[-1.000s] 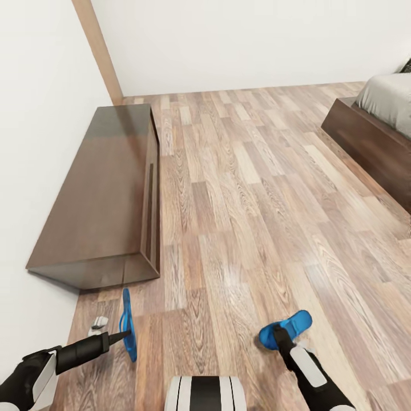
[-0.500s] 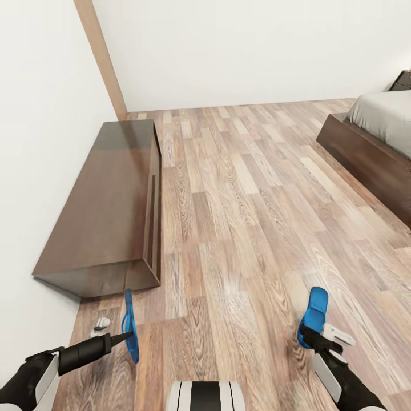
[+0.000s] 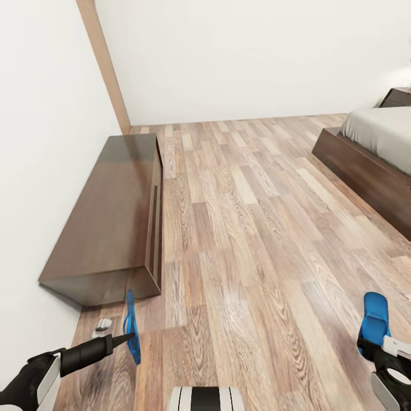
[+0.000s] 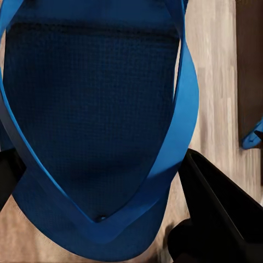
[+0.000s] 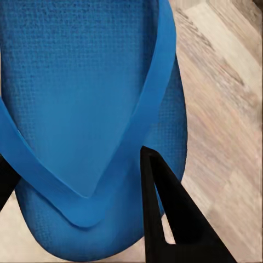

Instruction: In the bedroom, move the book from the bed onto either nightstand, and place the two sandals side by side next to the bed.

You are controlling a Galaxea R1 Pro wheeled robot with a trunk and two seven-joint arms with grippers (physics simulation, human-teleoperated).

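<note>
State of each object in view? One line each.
Left sandal: off the floor, on edge, gripped by the left hand.
Right sandal: gripped by the right hand.
Long cabinet: shut, against the wall.
Bed: mattress bare where visible.

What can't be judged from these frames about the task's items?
- The book: the bed is cut off by the head view's right edge, so its top is mostly unseen.
- Nightstand: only a corner, at that edge.
- Right gripper: partly cropped at the corner; its sandal hides the grip there.
</note>
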